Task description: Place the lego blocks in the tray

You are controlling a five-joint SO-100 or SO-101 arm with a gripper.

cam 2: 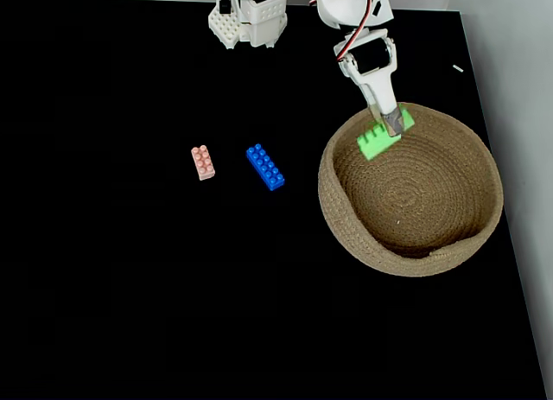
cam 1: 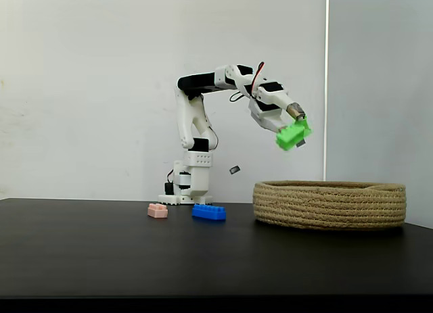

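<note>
We start with the green brick (cam 1: 293,134), in the gripper (cam 1: 298,128) and tilted in the air above the near-arm rim of the tray (cam 1: 330,205); from above, the green brick (cam 2: 380,139) sits over the tray's (cam 2: 473,236) inner wall on the side nearest the robot base. We judge it light, rigid and smooth-sided, so a firm pinch across its narrow flanks suits it, and a drop into the soft coiled rope should not hurt it. The jaws are opening to let it go, one finger across its top. The blue brick (cam 2: 265,167) and pink brick (cam 2: 203,162) lie flat on the black tabletop (cam 2: 130,288), near each other, left of the tray and toward the back edge. We would take the long blue one across its short width, mid-length.
</note>
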